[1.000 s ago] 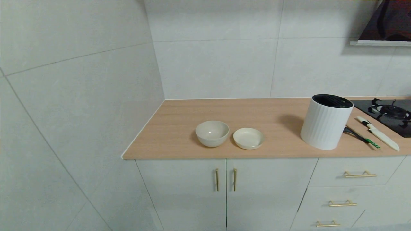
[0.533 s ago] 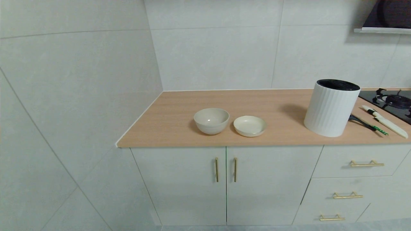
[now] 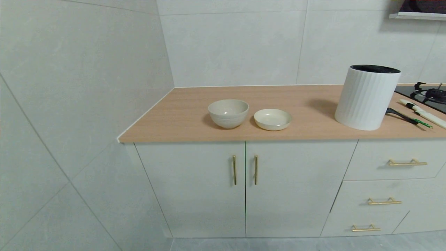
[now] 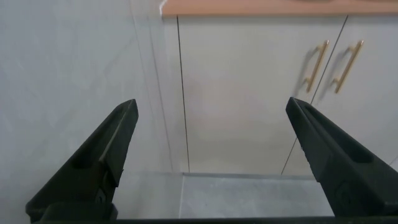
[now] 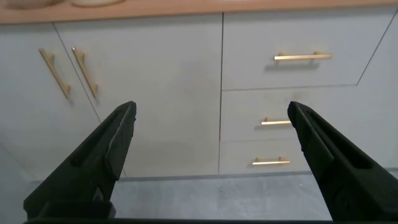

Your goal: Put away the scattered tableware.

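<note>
On the wooden counter [image 3: 195, 115] stand a beige bowl [image 3: 228, 113] and, just right of it, a shallow cream dish [image 3: 272, 119]. Farther right is a tall white ribbed holder [image 3: 367, 97] with a black top. Beside it lie a black utensil with a green handle [image 3: 408, 119] and a white-bladed knife [image 3: 423, 113]. My left gripper [image 4: 211, 118] hangs open low in front of the white cabinet doors [image 4: 261, 93], holding nothing. My right gripper [image 5: 211, 118] is open too, low before the drawers [image 5: 298, 87], with nothing between its fingers.
Tiled walls close the counter's left side and back. A black gas hob [image 3: 427, 94] sits at the far right, a range hood [image 3: 418, 10] above it. Below the counter are two doors with gold handles [image 3: 245, 169] and drawers [image 3: 406, 162]. Grey floor lies in front.
The head camera has sunk and tilted, so the counter and everything on it sit higher in the picture and more cabinet front and floor show. Nothing on the counter has moved.
</note>
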You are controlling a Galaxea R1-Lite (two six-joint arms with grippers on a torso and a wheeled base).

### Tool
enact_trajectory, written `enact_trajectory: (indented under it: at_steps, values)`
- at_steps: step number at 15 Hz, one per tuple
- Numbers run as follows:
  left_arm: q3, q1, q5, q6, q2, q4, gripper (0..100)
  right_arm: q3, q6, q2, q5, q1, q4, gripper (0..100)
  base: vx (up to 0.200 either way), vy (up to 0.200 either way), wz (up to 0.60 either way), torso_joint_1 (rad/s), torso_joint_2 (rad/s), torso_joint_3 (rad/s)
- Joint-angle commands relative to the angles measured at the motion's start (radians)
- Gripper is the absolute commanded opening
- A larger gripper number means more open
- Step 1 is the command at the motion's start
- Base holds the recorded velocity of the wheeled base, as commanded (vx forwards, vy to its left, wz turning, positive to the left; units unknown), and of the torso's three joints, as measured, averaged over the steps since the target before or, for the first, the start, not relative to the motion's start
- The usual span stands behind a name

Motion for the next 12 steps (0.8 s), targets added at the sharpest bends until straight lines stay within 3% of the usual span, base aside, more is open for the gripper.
enact_trajectory:
  at_steps: [1,12]
  values:
    - [0.000,0.000,0.001,-0.001,0.002,-0.001,100,0.000,0.000,0.001,0.000,0.000,0.000,100,0.000,0.000,0.00,-0.207,0.50,0.295]
    - [0.000,0.000,0.001,-0.001,0.000,-0.001,100,0.000,0.000,0.001,0.000,0.000,0.000,100,0.000,0.000,0.00,-0.167,0.46,0.293]
